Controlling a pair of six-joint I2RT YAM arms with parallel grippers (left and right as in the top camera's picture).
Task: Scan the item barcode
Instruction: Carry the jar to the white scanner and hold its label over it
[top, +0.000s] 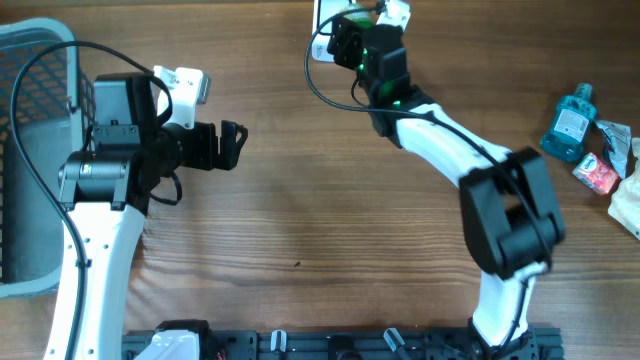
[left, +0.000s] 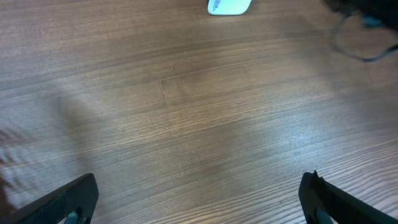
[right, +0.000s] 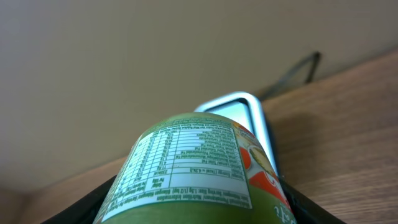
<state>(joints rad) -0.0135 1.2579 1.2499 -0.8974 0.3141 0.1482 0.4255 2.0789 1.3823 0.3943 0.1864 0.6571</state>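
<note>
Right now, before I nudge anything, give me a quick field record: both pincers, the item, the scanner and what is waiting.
left pincer: open, holding nothing
right pincer: shut on green-labelled container
container label: nutrition table faces the wrist camera; no barcode visible from there
scanner: flat white-rimmed device just beyond the container, probably the scanner
waiting items: blue bottle and red packet at the right edge
basket: far left, behind the left arm
</note>
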